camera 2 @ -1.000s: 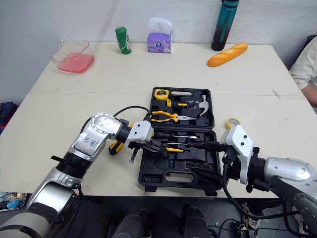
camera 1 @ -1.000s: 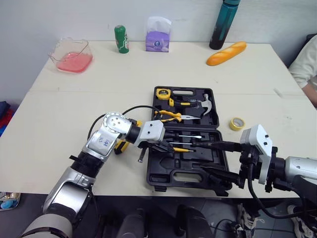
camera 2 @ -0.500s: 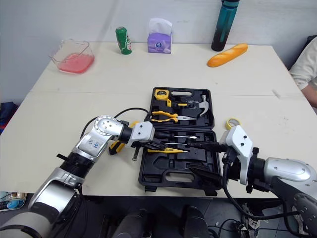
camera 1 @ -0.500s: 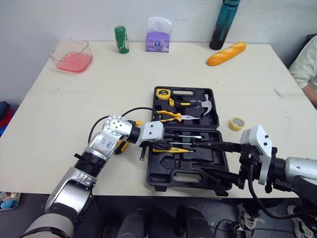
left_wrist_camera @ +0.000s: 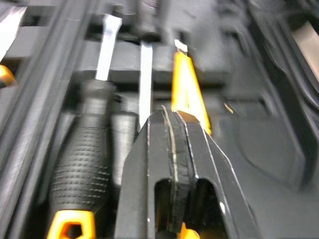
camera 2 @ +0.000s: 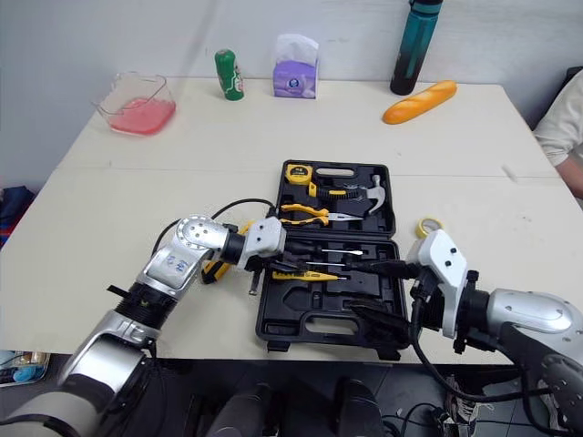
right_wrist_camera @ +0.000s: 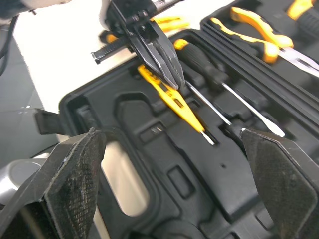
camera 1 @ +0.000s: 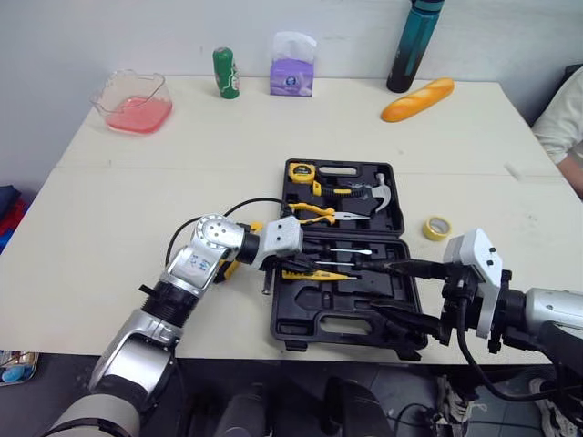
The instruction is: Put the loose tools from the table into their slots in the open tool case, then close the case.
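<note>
A: From the head camera, where is the work sitting?

B: The tool case [camera 1: 339,339] is lying open on the desk [camera 1: 137,200], lid half far, tray half near. The left claw [camera 1: 291,265] is hovering over the tray's left side, fingers pressed together, tips meeting the yellow voltage tester [camera 1: 317,274]. The right claw [camera 1: 405,296] is hanging at the tray's right edge, spread wide and carrying nothing.

A: What is worrying you?

B: The tester is lying slightly aslant (I am guessing it isn't seated in its hollow). If it is riding proud, it could be jamming the lid at closing time. A black-and-yellow tool [camera 1: 225,267] is also sitting on the desk just left of the case, under the left forearm, so a careless sweep could be knocking it away.

A: And the left wrist view?

B: The fingers are showing a thin seam and no gap. Whether they are pinching a sliver of the tester, I cannot tell. Beside it, screwdrivers [left_wrist_camera: 82,169] are resting in the tray: ribbed black rubber grips, an orange-yellow cap, bright flat steel shafts.

A: The right wrist view?

B: Its own grainy, matt black fingers are standing far apart, framing the tray. The case is looking like hard moulded plastic with shaped hollows. The tester is looking slim and smooth, tapering to a pale metal tip.
</note>
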Tool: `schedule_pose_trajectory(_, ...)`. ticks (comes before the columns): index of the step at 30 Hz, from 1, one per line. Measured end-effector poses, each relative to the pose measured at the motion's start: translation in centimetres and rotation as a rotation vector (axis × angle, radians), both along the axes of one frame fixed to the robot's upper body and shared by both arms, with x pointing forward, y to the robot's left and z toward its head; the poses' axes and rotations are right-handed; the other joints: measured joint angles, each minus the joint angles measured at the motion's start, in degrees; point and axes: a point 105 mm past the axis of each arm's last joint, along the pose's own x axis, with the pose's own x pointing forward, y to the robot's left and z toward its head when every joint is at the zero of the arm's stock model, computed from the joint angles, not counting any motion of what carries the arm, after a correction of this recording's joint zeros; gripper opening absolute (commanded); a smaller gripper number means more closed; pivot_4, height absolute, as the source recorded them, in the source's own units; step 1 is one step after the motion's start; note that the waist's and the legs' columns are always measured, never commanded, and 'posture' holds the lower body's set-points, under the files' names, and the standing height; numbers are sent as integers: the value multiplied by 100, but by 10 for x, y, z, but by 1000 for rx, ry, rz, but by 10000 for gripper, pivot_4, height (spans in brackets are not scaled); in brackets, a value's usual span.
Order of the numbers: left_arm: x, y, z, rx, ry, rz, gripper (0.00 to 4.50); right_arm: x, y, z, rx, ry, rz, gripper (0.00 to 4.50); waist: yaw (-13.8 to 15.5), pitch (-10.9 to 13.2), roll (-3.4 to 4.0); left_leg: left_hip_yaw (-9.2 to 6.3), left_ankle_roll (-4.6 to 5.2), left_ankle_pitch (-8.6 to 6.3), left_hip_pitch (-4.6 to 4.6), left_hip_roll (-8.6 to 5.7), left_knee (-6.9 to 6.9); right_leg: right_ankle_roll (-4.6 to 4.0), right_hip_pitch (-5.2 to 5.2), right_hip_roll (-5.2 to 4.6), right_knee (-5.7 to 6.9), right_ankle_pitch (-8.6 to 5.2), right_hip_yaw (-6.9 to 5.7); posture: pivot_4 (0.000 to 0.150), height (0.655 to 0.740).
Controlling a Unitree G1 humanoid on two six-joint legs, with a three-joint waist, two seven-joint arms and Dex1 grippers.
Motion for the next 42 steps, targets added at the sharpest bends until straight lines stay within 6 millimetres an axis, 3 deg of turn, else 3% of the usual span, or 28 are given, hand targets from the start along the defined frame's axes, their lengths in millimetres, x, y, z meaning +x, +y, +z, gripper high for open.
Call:
schedule_pose_trajectory(5, -10, 53, 33, -140, 42, 183, 33755, 4, -36, 8, 10, -30, -122, 45000, -112, 0, 1, 1, -2, -1, 10, 2, -8, -1, 5, 1, -2, 0, -1, 1500, 7314)
schedule_pose_trajectory(7, -18, 81, 34, -179, 66, 306, 42515, 5, -63, 8, -10, -27, -201, 45000, -140, -1, 1, 3, -3, -1, 18, 1, -16, 0, 10, -1, -6, 0, 13, 1500, 7314)
schedule_pose_trajectory(8, -25, 102, 29, -183, 107, 393, 44157, 5, -84, 6, -38, -17, -263, 45000, -143, 0, 1, 1, -3, -1, 19, 2, -16, 0, 12, 1, -12, 0, 19, 1500, 7314)
schedule_pose_trajectory(11, -48, 168, 11, -132, 213, 650, 44157, -2, -140, 4, -84, -1, -416, 45000, -145, 0, 1, -2, -8, -4, 18, 7, -21, -2, 14, 6, -23, -1, 35, 1500, 7314)
schedule_pose_trajectory(16, -83, 255, 12, -57, 223, 962, 44157, -16, -199, 5, -154, 5, -566, 45000, -118, -1, 1, -9, -13, -22, 34, 9, -23, -10, 24, -11, -55, -6, 41, 1500, 7314)
schedule_pose_trajectory(19, -102, 298, 11, -26, 218, 1110, 44157, -21, -227, 3, -178, 4, -647, 45000, -137, -1, 5, -8, -23, -42, 36, 12, -25, -16, 23, -39, -55, -9, 41, 1500, 7314)
schedule_pose_trajectory(22, -108, 323, 13, -36, 192, 1219, 44157, -22, -245, 2, -157, -6, -717, 45000, -146, 1, 8, -7, -42, -53, 42, 17, -30, -22, 26, -45, -53, -13, 38, 1500, 7314)
schedule_pose_trajectory(27, -104, 325, 11, -30, 168, 1253, 44157, -10, -244, 4, -122, -55, -720, 45000, -148, 2, 15, -1, -62, -63, 59, 21, -42, -28, 27, -46, -47, -16, 43, 1500, 7314)
schedule_pose_trajectory(32, -92, 281, 22, -42, 154, 1116, 44157, -3, -222, 10, -102, -72, -644, 45000, -146, 5, 27, 7, -63, -63, 67, 21, -43, -26, 31, -46, -45, -15, 53, 1500, 7314)
schedule_pose_trajectory(36, -79, 229, 24, -29, 157, 983, 44157, 5, -172, 19, -84, -83, -465, 45000, -145, 1, 35, 8, -69, -64, 84, 25, -51, -26, 44, -38, -45, -15, 56, 1500, 7314)
schedule_pose_trajectory(38, -71, 204, 24, -43, 173, 954, 44157, 6, -136, 21, -61, -73, -339, 45000, -139, 0, 38, 10, -69, -63, 85, 26, -52, -26, 44, -32, -43, -15, 59, 1500, 7314)
schedule_pose_trajectory(42, -61, 180, 17, -30, 208, 973, 44157, 5, -83, 29, -31, -86, -149, 45000, -141, 0, 38, 17, -50, -51, 90, 36, -52, -26, 51, -4, -28, -14, 65, 1500, 7314)
